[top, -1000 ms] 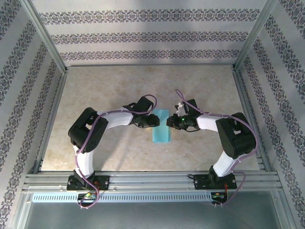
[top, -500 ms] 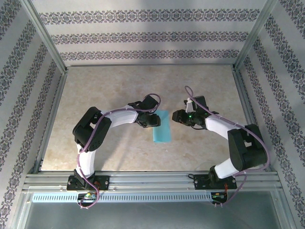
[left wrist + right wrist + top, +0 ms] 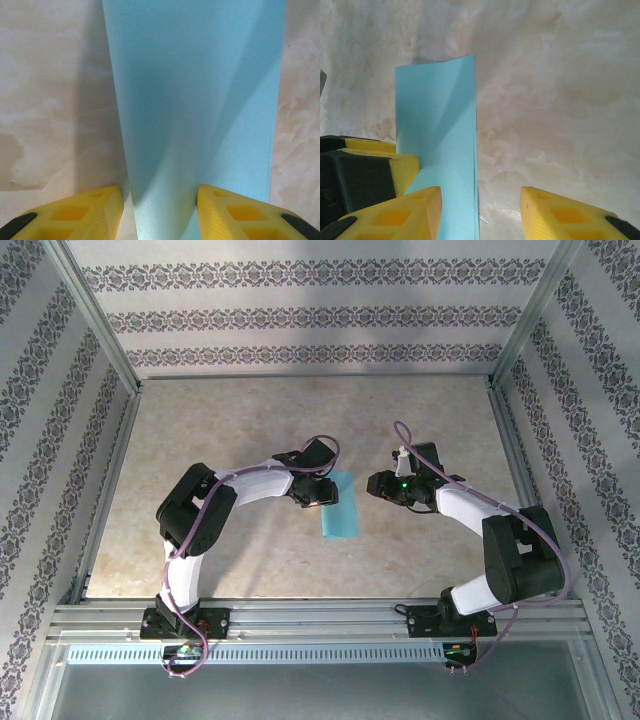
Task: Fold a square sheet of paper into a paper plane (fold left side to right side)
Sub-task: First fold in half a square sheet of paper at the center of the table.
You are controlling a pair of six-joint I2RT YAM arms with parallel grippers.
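The square sheet of paper (image 3: 340, 508) lies on the table as a narrow turquoise strip, doubled over, its upper layer bulging up. My left gripper (image 3: 322, 490) sits at its left edge. In the left wrist view the paper (image 3: 200, 90) rises as a rounded hump between the spread yellow fingers of the left gripper (image 3: 160, 192), touching the right finger. My right gripper (image 3: 378, 483) stands open to the right of the strip. In the right wrist view the paper (image 3: 437, 115) ends about midway between the fingers of the right gripper (image 3: 481, 195), with bare table in the right half of the gap.
The beige marbled table (image 3: 250, 420) is boxed in by patterned walls and aluminium frame posts. A metal rail (image 3: 320, 620) runs along the near edge by the arm bases. The left gripper's finger (image 3: 370, 167) shows at the strip's far side in the right wrist view.
The right gripper has opened, let go of the paper's right edge and drawn back to the right. The left gripper has stayed at the strip's left side. The paper stays in place.
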